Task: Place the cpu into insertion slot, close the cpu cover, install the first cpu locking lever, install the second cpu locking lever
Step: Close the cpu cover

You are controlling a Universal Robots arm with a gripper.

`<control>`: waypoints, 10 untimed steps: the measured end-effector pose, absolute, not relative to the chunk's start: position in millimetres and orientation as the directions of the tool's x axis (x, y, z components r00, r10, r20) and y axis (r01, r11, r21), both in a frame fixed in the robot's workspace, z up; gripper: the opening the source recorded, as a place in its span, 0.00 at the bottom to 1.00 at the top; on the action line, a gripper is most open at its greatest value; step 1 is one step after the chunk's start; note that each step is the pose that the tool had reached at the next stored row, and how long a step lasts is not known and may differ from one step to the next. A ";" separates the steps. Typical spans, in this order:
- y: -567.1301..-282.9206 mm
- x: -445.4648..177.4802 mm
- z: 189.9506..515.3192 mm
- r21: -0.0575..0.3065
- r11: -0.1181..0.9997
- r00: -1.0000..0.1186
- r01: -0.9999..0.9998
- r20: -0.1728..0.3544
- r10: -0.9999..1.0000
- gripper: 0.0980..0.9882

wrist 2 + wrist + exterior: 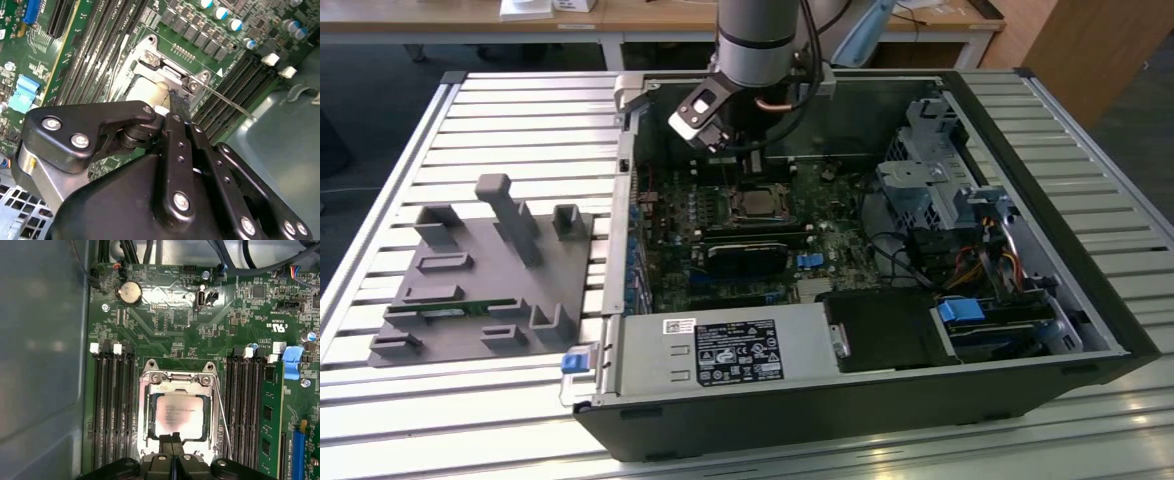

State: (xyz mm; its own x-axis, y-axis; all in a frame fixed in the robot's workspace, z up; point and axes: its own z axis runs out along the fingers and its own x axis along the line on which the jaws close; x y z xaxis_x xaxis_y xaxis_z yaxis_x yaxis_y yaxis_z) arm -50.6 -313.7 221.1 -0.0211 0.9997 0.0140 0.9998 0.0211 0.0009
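The cpu (pixel 178 412) lies in the insertion slot (pixel 754 205) on the green motherboard, its silvery top showing through the window of the cpu cover (pixel 177 382). The cover lies down flat over it. My gripper (pixel 172 439) is shut, with nothing between its fingers. Its tips sit at the cover's edge, right over the chip's rim; whether they touch I cannot tell. In the second wrist view the gripper (pixel 176 99) points down at the cpu (pixel 145 92) and the cpu cover (pixel 167 75). A thin metal locking lever (pixel 223 422) juts out from the socket's side over the memory slots (pixel 235 75).
The open computer case (pixel 1067 230) walls the board on all sides. A power supply (pixel 720 355) sits at its front and a drive cage with cables (pixel 947 190) on the exterior view's right. A grey fixture block (pixel 480 280) rests on the slatted table on the exterior view's left.
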 end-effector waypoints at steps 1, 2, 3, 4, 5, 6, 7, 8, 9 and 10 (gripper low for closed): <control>-314.4 -50.6 220.1 0.001 0.021 -0.021 1.000 0.014 1.000 0.02; -315.0 -50.6 219.4 0.001 0.021 -0.021 1.000 0.014 1.000 0.02; -315.5 -50.6 218.8 0.001 0.021 -0.021 1.000 0.014 1.000 0.02; -316.1 -50.6 218.2 0.001 0.021 -0.021 1.000 0.014 1.000 0.02; -316.6 -50.6 217.7 0.001 0.021 -0.021 1.000 0.014 1.000 0.02; -317.1 -50.7 217.2 0.001 0.021 -0.021 1.000 0.014 1.000 0.02; -317.3 -50.8 216.7 0.001 0.021 -0.021 1.000 0.014 1.000 0.02; -317.3 -50.8 216.4 0.001 0.021 -0.021 1.000 0.014 1.000 0.02; -317.4 -50.8 216.1 0.001 0.021 -0.021 1.000 0.014 1.000 0.02; -317.4 -50.8 215.8 0.001 0.021 -0.021 1.000 0.014 1.000 0.02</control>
